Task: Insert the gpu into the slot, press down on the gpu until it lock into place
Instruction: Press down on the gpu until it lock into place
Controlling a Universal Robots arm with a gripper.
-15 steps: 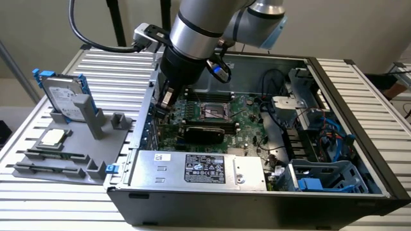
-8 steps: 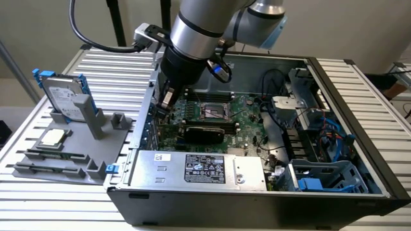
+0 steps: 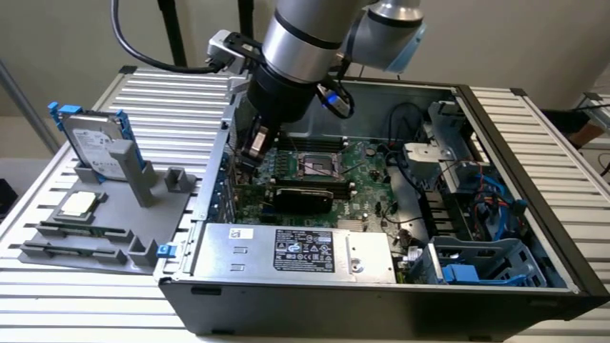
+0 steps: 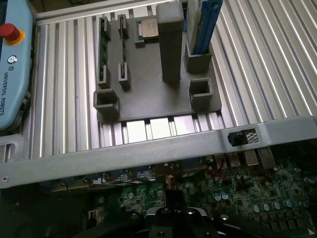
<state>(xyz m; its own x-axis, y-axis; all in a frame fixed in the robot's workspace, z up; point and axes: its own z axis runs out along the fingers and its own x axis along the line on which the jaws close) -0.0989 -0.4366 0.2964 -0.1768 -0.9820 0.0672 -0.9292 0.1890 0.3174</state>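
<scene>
Ribbed aluminium table (image 3: 533, 128), open grey PC case (image 3: 381, 307) on it. Your gripper (image 3: 250, 158) is clenched, empty, near the case's rear wall. The flat black GPU card (image 3: 303, 198) sits just below-right of it in the exterior view, long axis parallel to the silver power-supply box (image 3: 296, 251).

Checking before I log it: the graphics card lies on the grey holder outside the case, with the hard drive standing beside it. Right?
Not quite. The exterior view shows the graphics card inside the case, on the motherboard. The hard drive does stand on the grey holder outside.

Robotics lab, open computer case (image 3: 381, 286) on slatted aluminium table (image 3: 533, 121), grey parts fixture (image 3: 105, 236)
</scene>
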